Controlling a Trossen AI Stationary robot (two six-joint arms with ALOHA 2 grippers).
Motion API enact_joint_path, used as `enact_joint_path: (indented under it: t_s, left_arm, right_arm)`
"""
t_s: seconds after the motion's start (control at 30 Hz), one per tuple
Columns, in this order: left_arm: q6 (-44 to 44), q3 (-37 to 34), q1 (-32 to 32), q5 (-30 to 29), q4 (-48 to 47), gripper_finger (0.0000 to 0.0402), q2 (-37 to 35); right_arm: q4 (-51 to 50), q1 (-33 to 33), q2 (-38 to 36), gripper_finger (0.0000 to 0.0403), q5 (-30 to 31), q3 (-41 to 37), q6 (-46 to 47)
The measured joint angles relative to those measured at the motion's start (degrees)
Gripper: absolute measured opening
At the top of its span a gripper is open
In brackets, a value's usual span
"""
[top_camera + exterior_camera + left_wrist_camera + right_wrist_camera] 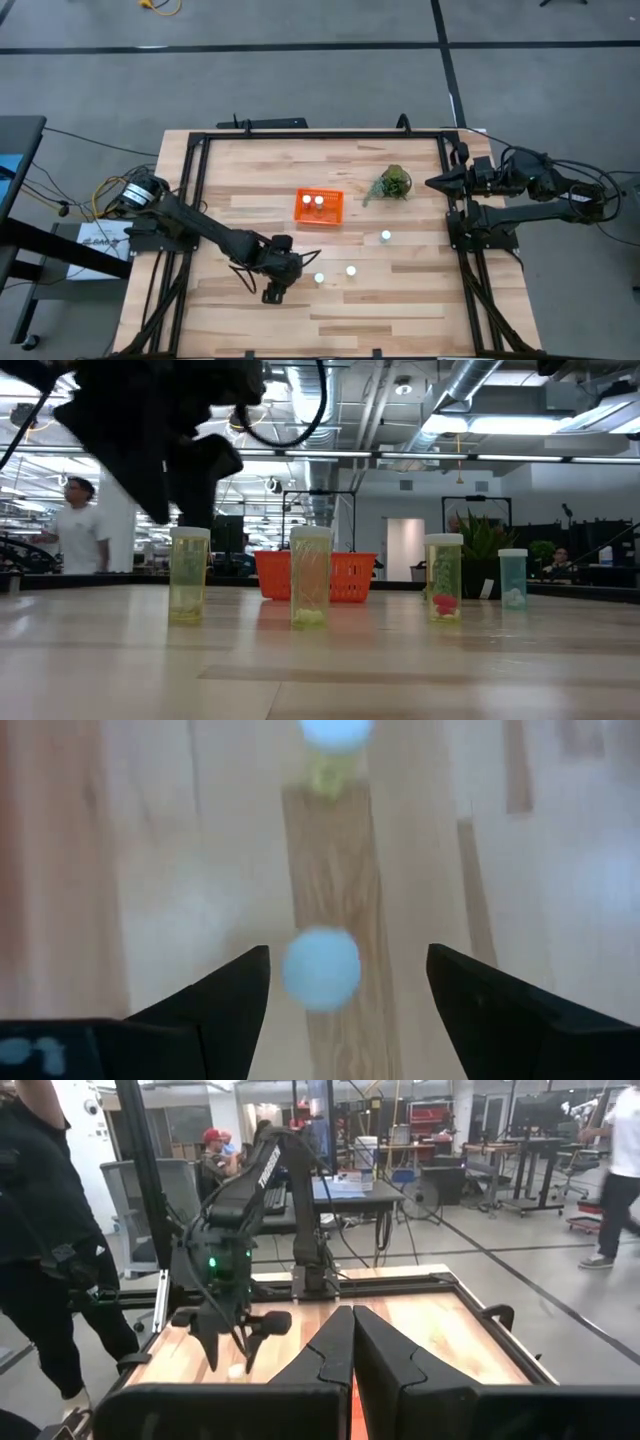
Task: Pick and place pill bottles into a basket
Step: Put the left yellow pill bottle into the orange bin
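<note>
My left gripper (273,290) is open and points down, just above the leftmost pill bottle (190,575). In the left wrist view its fingers stand on either side of that bottle's white cap (320,968), apart from it. The gripper hides this bottle in the high view. Three more bottles stand on the table (319,278) (351,270) (386,236). The orange basket (332,215) holds two bottles (313,200). My right gripper (432,183) is shut and empty at the table's right edge.
A green leafy plant (392,184) lies right of the basket. A black frame (300,135) runs around the table top. People stand in the room behind the table (80,525). Bare wood lies along the near edge.
</note>
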Motion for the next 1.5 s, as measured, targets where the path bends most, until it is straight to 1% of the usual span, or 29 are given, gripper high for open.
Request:
enact_joint_path:
  t_s: [0.17, 0.33, 0.63, 0.83, 0.93, 1.03, 1.1, 1.17, 1.3, 1.4, 1.5]
  left_arm:
    - [1.0, 0.0, 0.6, 1.8, 1.6, 0.0242, 1.5]
    - [1.3, 0.1, 0.9, 1.6, 2.0, 0.0223, 1.5]
    - [1.7, 0.1, 1.4, 1.8, 1.5, 0.0159, 1.5]
    - [2.0, 0.1, 1.5, 1.0, 1.5, 0.0118, 1.5]
    - [2.1, 0.1, 1.7, 0.9, 1.5, 0.0107, 1.5]
    - [2.1, 0.6, 2.3, 0.9, 0.4, 0.0107, 1.5]
    - [2.6, 2.7, 2.9, 0.9, -3.5, 0.0112, 1.5]
    - [3.9, 6.0, 3.7, -0.4, -7.6, 0.0115, 1.5]
    - [9.6, 14.7, 5.4, -6.6, -15.8, 0.0111, 1.5]
    - [15.6, 21.1, 8.1, -10.3, -18.5, 0.0107, 1.4]
    - [20.9, 26.9, 12.7, -9.6, -18.4, 0.0107, 1.4]
  right_arm:
    - [-0.2, 0.0, 0.0, 0.0000, 0.0, 0.0, 0.0]
    - [-0.6, 0.0, -0.1, 0.0000, 0.0, 0.0, 0.0]
    - [-1.0, 0.0, -0.1, 0.0000, 0.0, 0.0, 0.0]
    - [-1.0, 0.0, -0.1, 0.0000, 0.0, 0.0, 0.0]
    - [-1.0, 0.0, -0.1, 0.0000, 0.0, 0.0, 0.0]
    - [-1.0, 0.0, -0.1, 0.0000, 0.0, 0.0, 0.0]
    - [-1.0, 0.0, -0.1, 0.0000, 0.0, 0.0, 0.0]
    - [-1.0, 0.0, -0.1, 0.0000, 0.0, 0.0, 0.0]
    - [-1.0, 0.0, -0.1, 0.0000, 0.0, 0.0, 0.0]
    - [-1.0, 0.0, -0.1, 0.0000, 0.0, 0.0, 0.0]
    - [-1.0, 0.0, -0.1, 0.0000, 0.0, 0.0, 0.0]
